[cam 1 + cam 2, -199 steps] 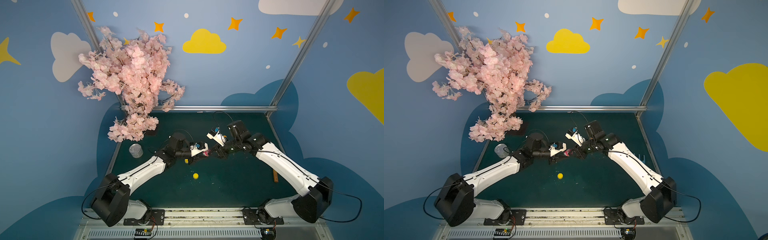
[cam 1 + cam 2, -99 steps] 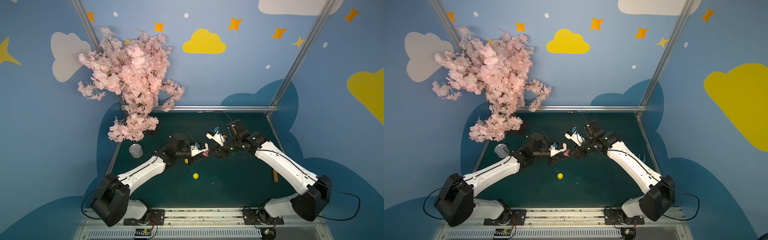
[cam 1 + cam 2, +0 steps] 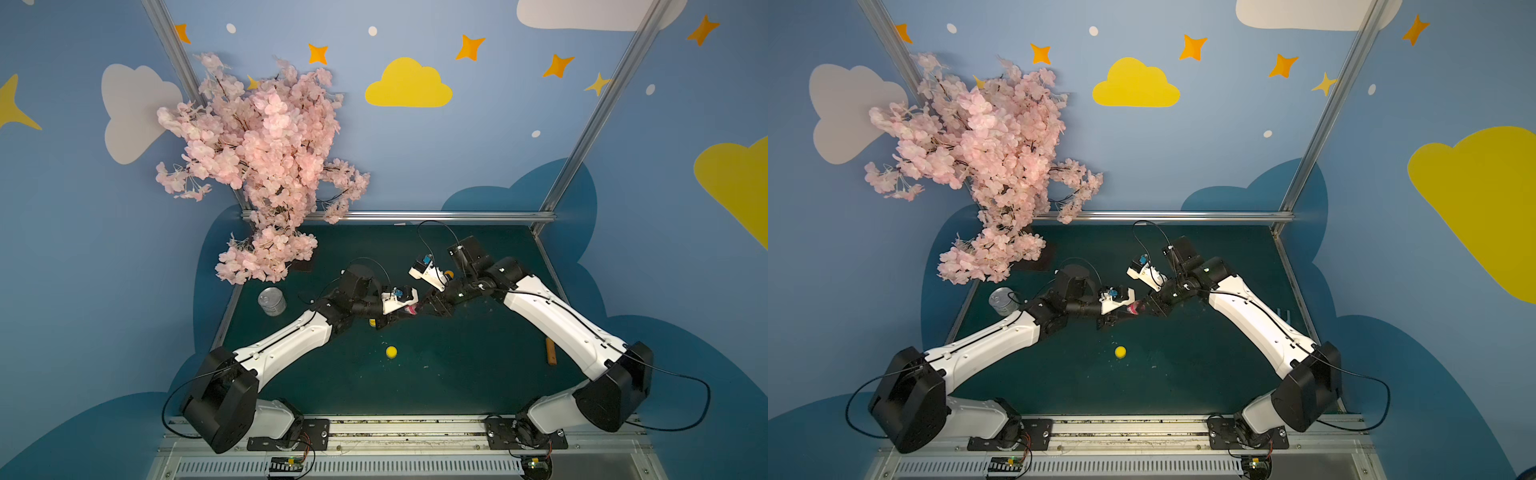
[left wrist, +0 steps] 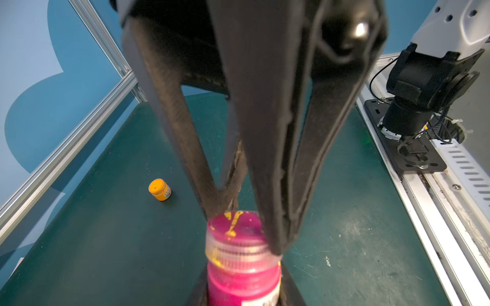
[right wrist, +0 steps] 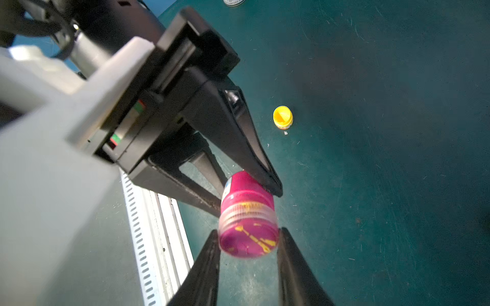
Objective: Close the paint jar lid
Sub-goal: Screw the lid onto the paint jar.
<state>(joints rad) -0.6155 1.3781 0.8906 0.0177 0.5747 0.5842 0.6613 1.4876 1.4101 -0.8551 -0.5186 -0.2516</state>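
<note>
Biggest thing on my feed is the booth: blue walls [image 3: 478,166] painted with white and yellow clouds and orange stars, and aluminium posts in the corners. No writing on them anywhere. A fake pink blossom tree [image 3: 257,166] fills the far left corner and hangs over the counter [image 3: 457,382], which is a dark green mat, scuffed and speckled with pale crumbs.

Both arms reach in and meet around the middle of the counter. The left tool [image 5: 248,196] is clenched on the body of the magenta paint jar [image 4: 242,280], holding it up off the mat. The right tool [image 5: 248,238] comes at it from the opposite side and is clamped on the lid [image 4: 233,233], one finger on each side. The lid is clear ribbed plastic sitting on the jar's mouth, with yellow paint smeared over its top. I honestly can't tell whether it's screwed down all the way.

There's a small label on the jar, white with a bit of blue, but it's too blurry for me to read.

A silver tin can [image 3: 272,301] stands by the left edge under the blossoms. A short wooden stick [image 3: 551,351] lies near the right edge. A little yellow jar [image 3: 391,352] sits closed, nearer the rail than the tools, and an orange one [image 4: 159,189] has a printed label that's too tiny to read.
</note>
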